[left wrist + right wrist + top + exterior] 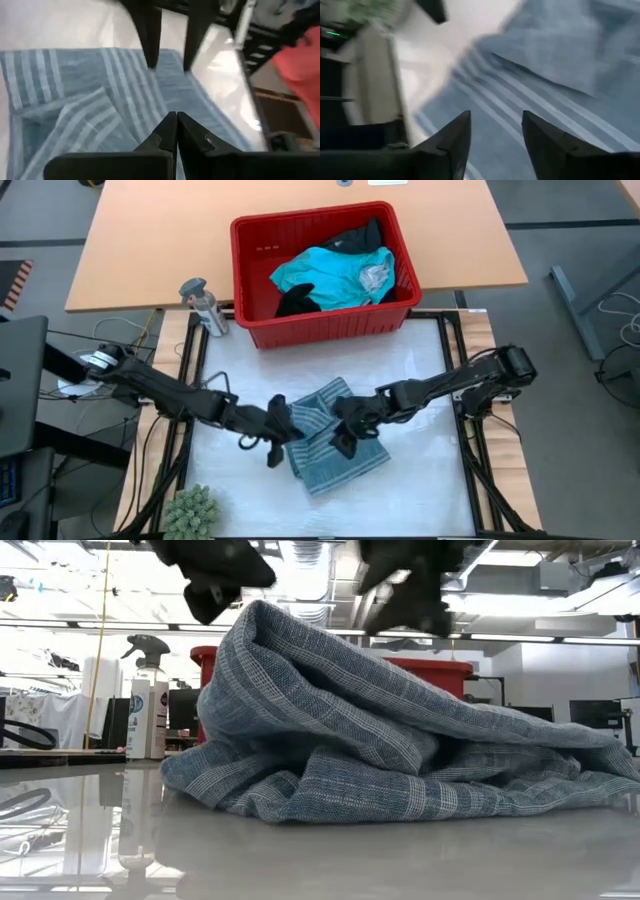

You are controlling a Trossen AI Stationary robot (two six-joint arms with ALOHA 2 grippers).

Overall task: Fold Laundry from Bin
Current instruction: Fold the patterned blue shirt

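Hovering over the blue-grey striped garment (335, 442) — left gripper (176, 131) pinched together, right gripper (495, 131) spread apart.

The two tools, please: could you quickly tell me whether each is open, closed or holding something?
Left tool: closed, holding nothing, above the striped cloth.
Right tool: open, empty, over the same cloth.
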